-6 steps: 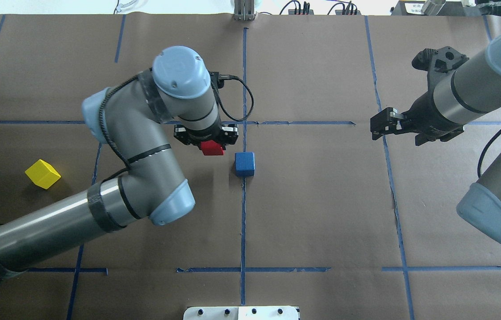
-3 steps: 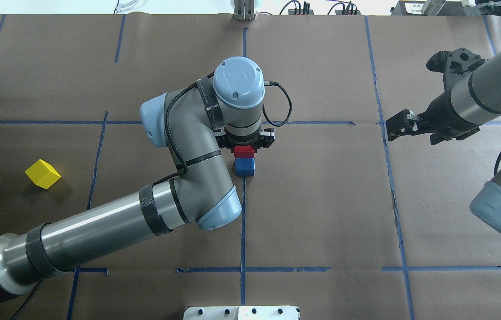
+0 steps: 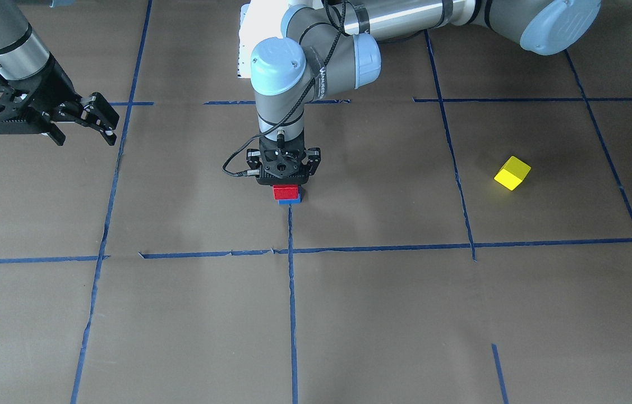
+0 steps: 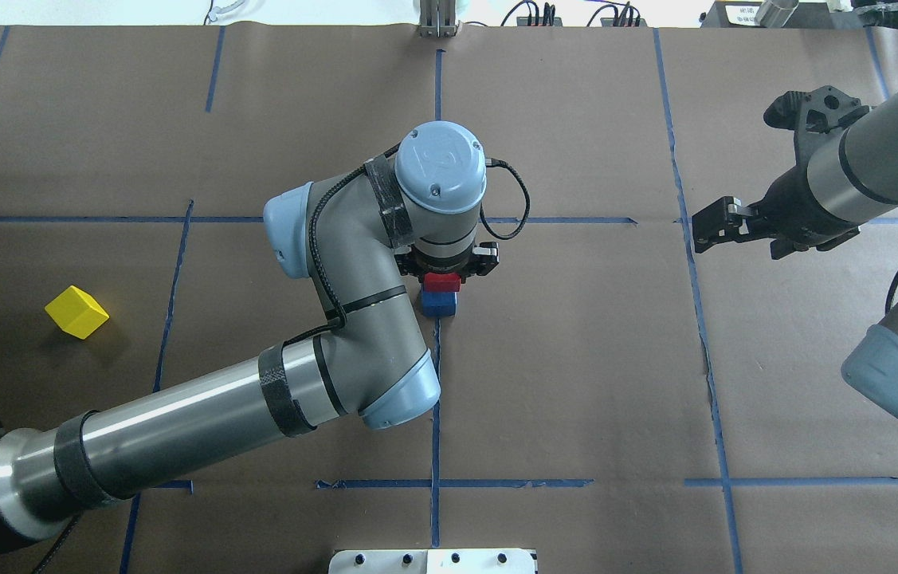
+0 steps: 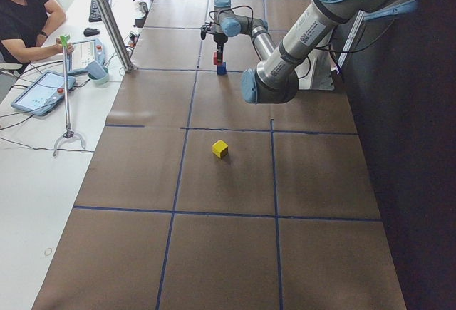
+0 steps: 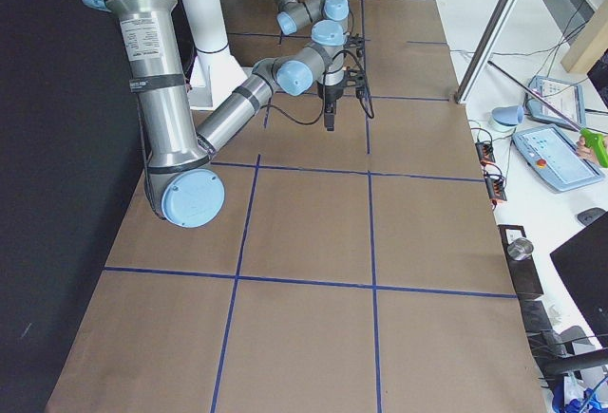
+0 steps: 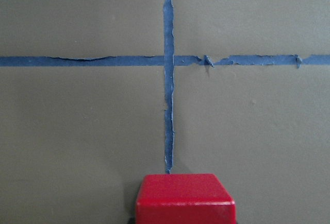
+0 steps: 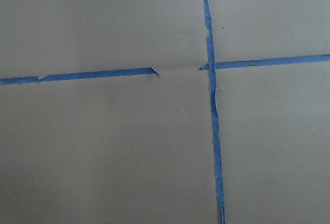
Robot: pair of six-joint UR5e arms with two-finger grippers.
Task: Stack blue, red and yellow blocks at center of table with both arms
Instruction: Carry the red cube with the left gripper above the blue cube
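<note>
At the table's center the red block (image 4: 442,281) sits directly over the blue block (image 4: 439,304), on the blue tape line; whether they touch I cannot tell. My left gripper (image 4: 442,277) points straight down and is shut on the red block (image 3: 285,192), with only a sliver of the blue block (image 3: 292,200) showing below it. The left wrist view shows the red block (image 7: 184,198) at its bottom edge. The yellow block (image 4: 76,312) lies alone, tilted, far out on my left side. My right gripper (image 4: 705,229) hovers open and empty off to the right.
The white pedestal base (image 4: 433,560) sits at the table's near edge. Cables and plugs (image 4: 576,14) line the far edge. A person (image 5: 21,11) sits at a side desk with tablets (image 5: 43,89), beyond a metal post (image 5: 107,18).
My left arm carried the red block rightward from beside the blue block to directly over it. My right arm drew back slightly to the right, then stayed still.
</note>
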